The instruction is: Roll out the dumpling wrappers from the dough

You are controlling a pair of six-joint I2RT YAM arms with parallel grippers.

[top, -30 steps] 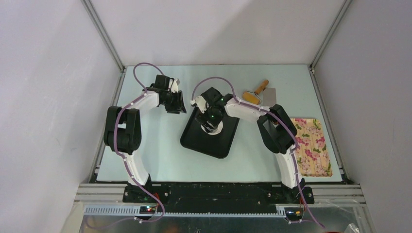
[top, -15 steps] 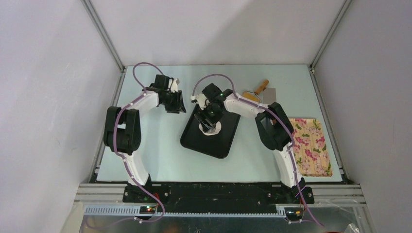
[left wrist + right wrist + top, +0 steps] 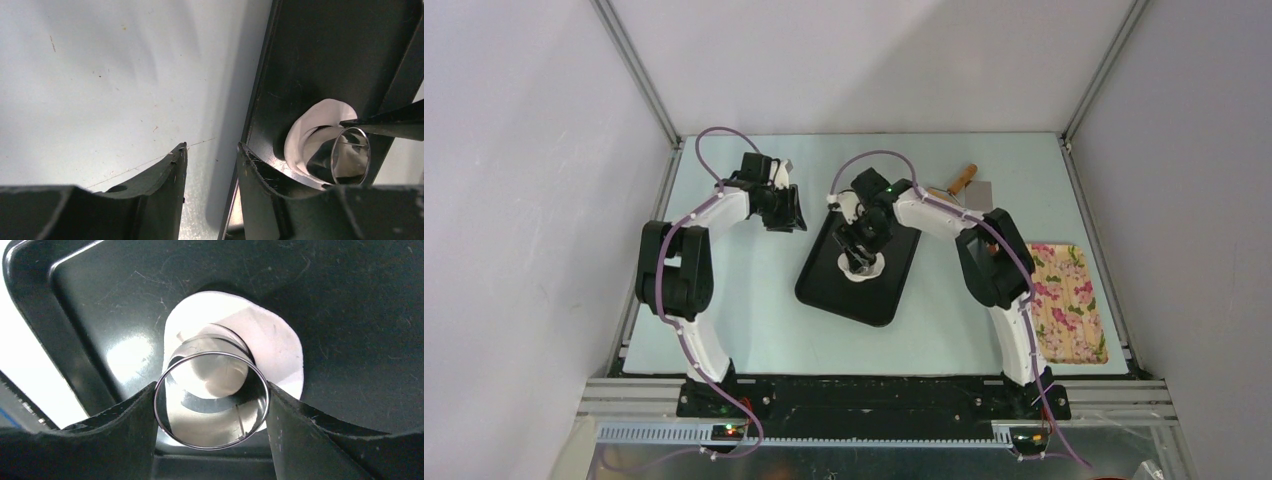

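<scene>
- Dough [image 3: 282,347]: one white lump, already flattened to an uneven disc. It lies on the black tray [image 3: 852,300], about at the tray's middle.
- Right gripper [image 3: 211,392]: clamped on the sides of a steel cup [image 3: 212,432]. The cup's far end bears on the dough and its open mouth faces the wrist camera.
- The cup covers the disc's 12 o'clock part. Bare dough shows from about 3 to 9 o'clock.
- Left gripper [image 3: 210,152]: jaws a narrow gap apart with nothing between them. It hovers over the table at the tray's 10 o'clock, just beside the rim.
- A roller [image 3: 961,180] lies at 2 o'clock and a floral cloth [image 3: 1069,300] at 3 o'clock, the roller close to the tray's corner, the cloth well apart from it.
- Judged progress: mid-way. Flattening has begun, but the disc looks lopsided and small.
- Left to do: thin it further and even the outline. No finished wrapper is visible.
</scene>
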